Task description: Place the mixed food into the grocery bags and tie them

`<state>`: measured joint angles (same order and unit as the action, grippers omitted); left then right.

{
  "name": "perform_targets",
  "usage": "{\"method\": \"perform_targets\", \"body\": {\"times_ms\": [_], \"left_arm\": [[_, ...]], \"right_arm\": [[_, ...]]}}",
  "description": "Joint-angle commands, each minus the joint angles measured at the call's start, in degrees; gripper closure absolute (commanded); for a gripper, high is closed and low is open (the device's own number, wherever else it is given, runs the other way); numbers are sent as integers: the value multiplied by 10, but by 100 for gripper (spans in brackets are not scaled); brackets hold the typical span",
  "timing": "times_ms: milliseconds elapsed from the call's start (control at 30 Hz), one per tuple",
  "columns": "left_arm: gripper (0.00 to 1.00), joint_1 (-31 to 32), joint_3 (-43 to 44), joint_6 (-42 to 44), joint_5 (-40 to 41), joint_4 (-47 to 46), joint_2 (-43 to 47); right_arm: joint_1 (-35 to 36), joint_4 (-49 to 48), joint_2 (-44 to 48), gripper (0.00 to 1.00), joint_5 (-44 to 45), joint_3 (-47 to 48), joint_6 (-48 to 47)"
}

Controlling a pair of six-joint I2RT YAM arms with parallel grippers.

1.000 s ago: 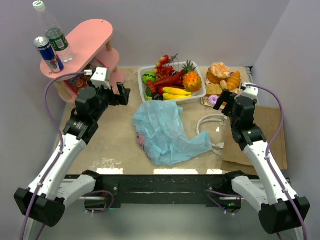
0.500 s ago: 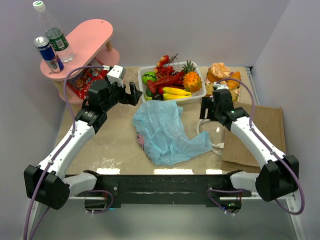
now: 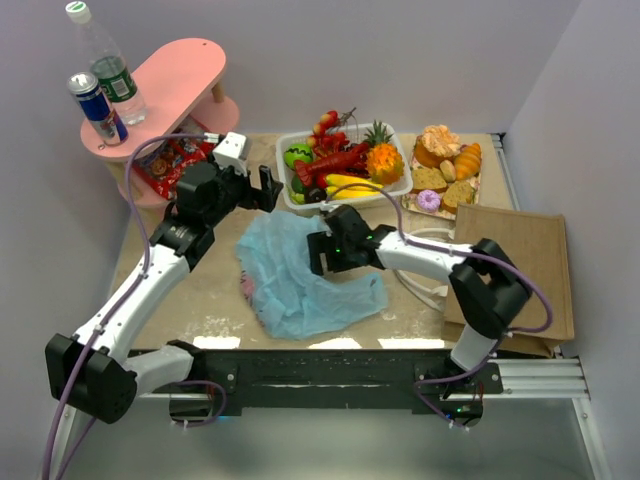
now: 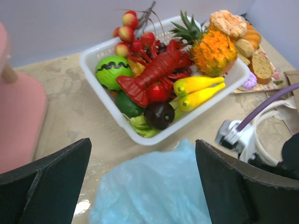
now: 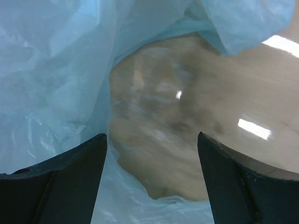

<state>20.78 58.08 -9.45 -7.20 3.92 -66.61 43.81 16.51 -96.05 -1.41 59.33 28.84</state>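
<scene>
No legible txt, brands or nos. in any view.
Top view: clear bottle (image 3: 105,62) on the pink shelf (image 3: 180,70) has a green label, lettering too small to read. Blue can (image 3: 97,107) just beside it: markings blurred, no wording made out. Red snack pkts (image 3: 170,162) on the tier below carry printed graphics, unreadable. Light-blue plastic bag (image 3: 300,275) on the desk (image 3: 210,290) shows a pink bit of print near its left edge, no chars. L and R wrist views: no writing on anything seen.
</scene>
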Motion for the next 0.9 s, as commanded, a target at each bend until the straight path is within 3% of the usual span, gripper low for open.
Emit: {"method": "perform_targets", "body": {"times_ms": [0,100,367,500,667,867], "left_arm": [[1,2,-9,23,70,-30,28],[1,2,-5,22,56,-30,14],[1,2,-9,10,40,-30,21],[1,2,-9,-3,-3,-37,12],[2,4,-13,-8,-33,-58,9],[2,6,-15,-9,-22,-59,8]], "right_arm": [[47,-73,-62,18,-77,113,13],[52,-33,-58,20,-58,142,-2],[20,116,105,18,83,85,-39],[-74,177,146,19,116,57,-47],[-106,228,127,22,201,47,-57],[-127,251,77,29,233,36,-60]]}}
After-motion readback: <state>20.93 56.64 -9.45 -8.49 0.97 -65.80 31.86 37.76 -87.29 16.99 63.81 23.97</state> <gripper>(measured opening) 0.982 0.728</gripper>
